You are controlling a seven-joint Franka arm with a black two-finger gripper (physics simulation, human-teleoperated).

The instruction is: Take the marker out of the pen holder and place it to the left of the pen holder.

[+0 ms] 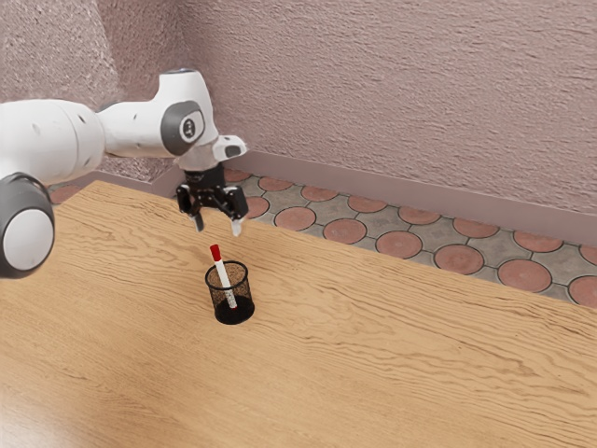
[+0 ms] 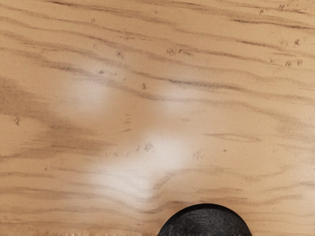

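White rounded arm joint (image 1: 26,239) nearest; black two-finger gripper (image 1: 218,228) empty, jaws wide; approach apparently in hand; next, align and descend onto red-capped white marker (image 1: 222,268) inside black mesh pen holder (image 1: 246,291).

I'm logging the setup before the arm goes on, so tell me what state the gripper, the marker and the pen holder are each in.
Gripper: open, jaws apart, nothing between them, raised clear of the marker.
Marker: red end up, leaning inside the pen holder, its top above the rim.
Pen holder: upright on the table, holding the marker.
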